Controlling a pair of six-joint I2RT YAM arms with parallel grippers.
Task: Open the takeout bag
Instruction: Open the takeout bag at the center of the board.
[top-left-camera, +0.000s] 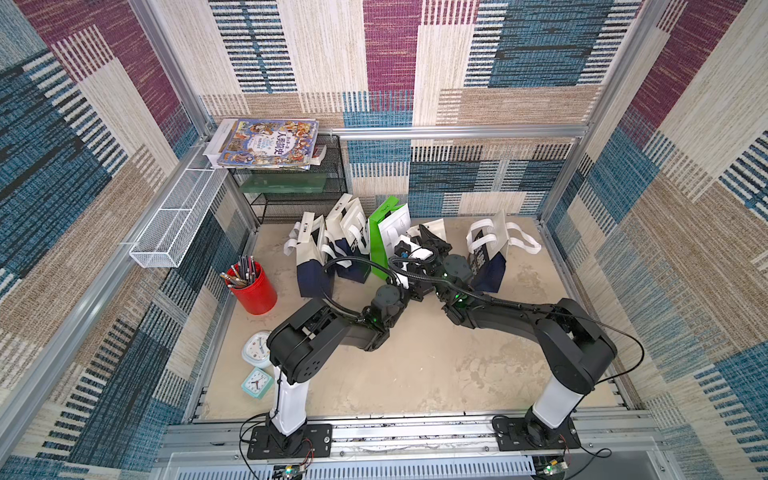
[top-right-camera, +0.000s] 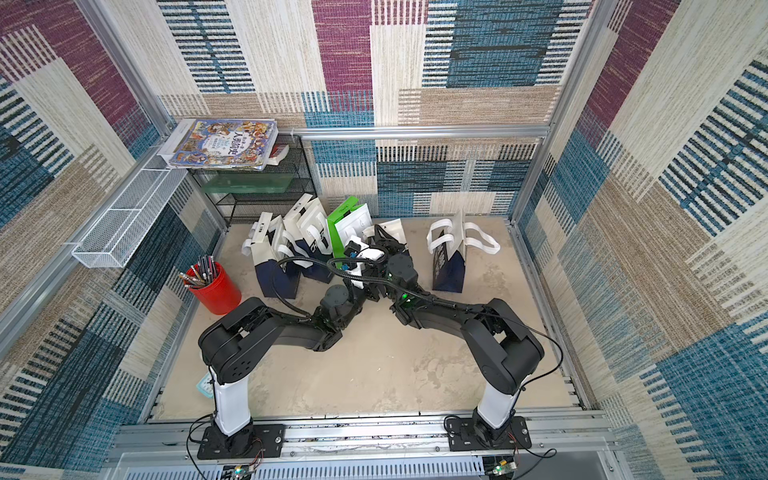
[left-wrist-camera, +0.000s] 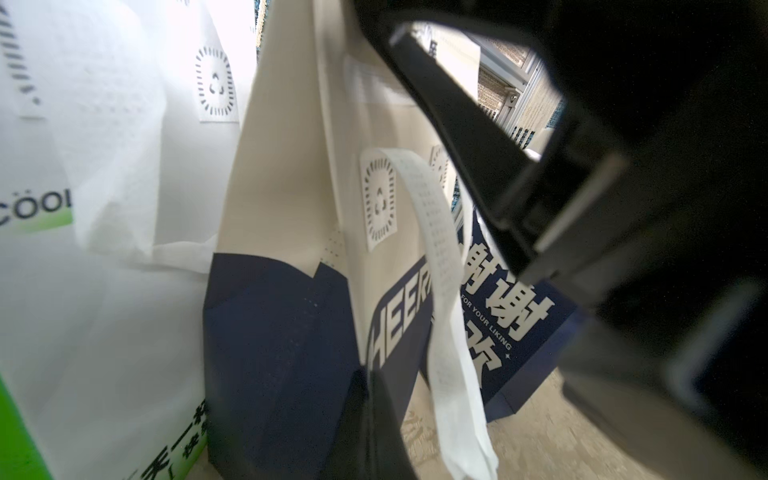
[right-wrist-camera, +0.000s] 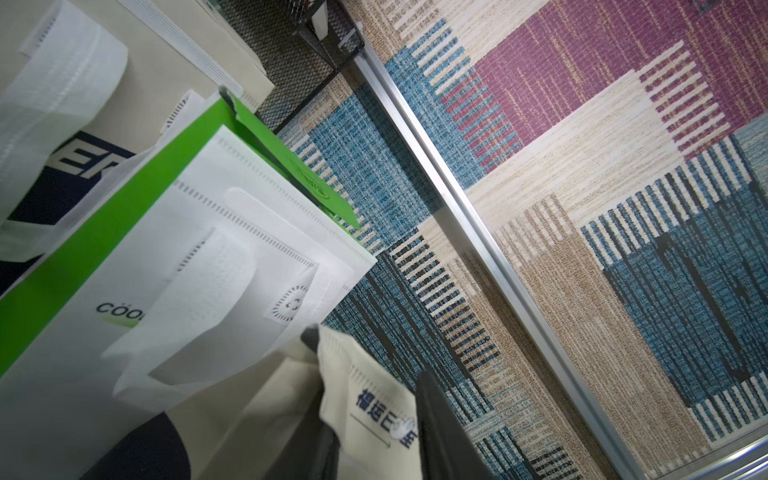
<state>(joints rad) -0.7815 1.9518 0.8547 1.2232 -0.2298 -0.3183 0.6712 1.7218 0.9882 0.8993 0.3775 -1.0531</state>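
The bag (left-wrist-camera: 282, 187), cream above and navy below, stands upright on the counter (top-left-camera: 415, 374) at 12 o'clock from its centre. Both arms meet over it. In the left wrist view, 1 white handle (left-wrist-camera: 440, 266) hangs down its printed face. A green bag (top-left-camera: 380, 245) stands just beside it at its 9 o'clock. Whether the 2 touch cannot be told.

The left claw (top-left-camera: 413, 248) is clenched at the bag's 7 o'clock side. Its dark finger (left-wrist-camera: 370, 419) overlaps the navy part, but whether any fabric is pinched cannot be told. The right claw (right-wrist-camera: 374, 428) is at the bag's top, where the cream rim (right-wrist-camera: 365, 399) with blue print lies between its 2 fingers. The fingers stand apart with that fabric in the gap. Whether they press on it cannot be told.

A cluster of like bags (top-left-camera: 311, 257) leans together at 11 o'clock, past the green bag. A lone bag (top-left-camera: 486, 257) stands at 1 o'clock, well apart from the arms' bag. A red cup (top-left-camera: 253, 291) of pens sits at 9 o'clock. A white clock (top-left-camera: 257, 347) and a teal clock (top-left-camera: 257, 382) lie at 8 o'clock, near the left arm. Books (top-left-camera: 266, 143) lie on a black rack (top-left-camera: 299, 199) in the far 11 o'clock corner, and a white basket (top-left-camera: 174, 224) hangs on the wall at 10 o'clock.
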